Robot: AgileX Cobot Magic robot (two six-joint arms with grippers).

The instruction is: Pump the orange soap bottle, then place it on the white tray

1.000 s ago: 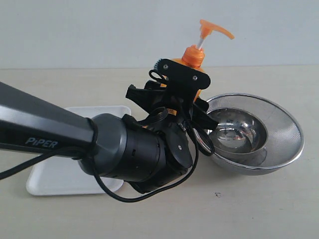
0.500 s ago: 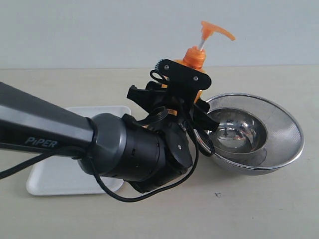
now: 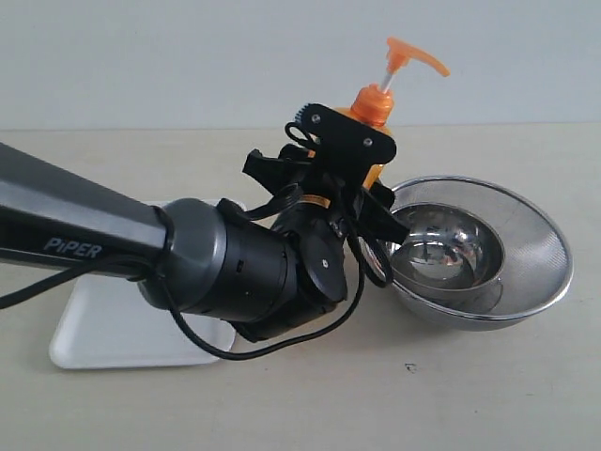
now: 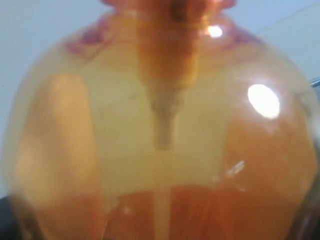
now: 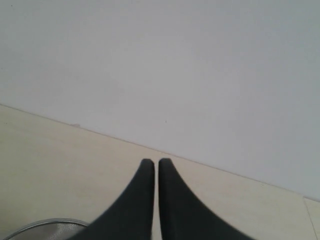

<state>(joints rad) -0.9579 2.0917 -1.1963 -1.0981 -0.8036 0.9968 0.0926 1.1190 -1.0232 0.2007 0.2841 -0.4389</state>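
1. The pale table (image 3: 488, 376) fills the lower part of my exterior view, with a plain light wall behind it.
2. The left arm (image 3: 84, 230), dark grey, reaches in from the left of that view. Its bulky wrist covers the middle of the tray's right side.
3. A wide steel bowl (image 3: 554, 235) sits on the right of the table, and a smaller steel bowl (image 3: 441, 249) is nested inside it. A sliver of a steel rim (image 5: 45, 225) also shows in the right wrist view.
4. The white tray (image 3: 103, 338) lies flat on the left of the table, well apart from the bowls. Nothing rests on the part I can see.
5. The orange soap bottle (image 3: 376, 105) is between the tray and the bowls, just beside the big bowl's left rim and not on the tray. It leans slightly to the right, and its pump head (image 3: 413, 54) is up on the white stem. The wrist hides its base, so I cannot tell whether it touches the table. In the left wrist view its translucent body (image 4: 160, 150) fills the picture, blurred.
6. The left gripper (image 3: 357, 174) is clamped on the bottle's body below the collar, with a black finger on either side.
7. The right gripper (image 5: 156, 167) does not appear in the exterior view. In its own camera the two dark fingers are pressed together with nothing between them, pointing at the far edge of the table.
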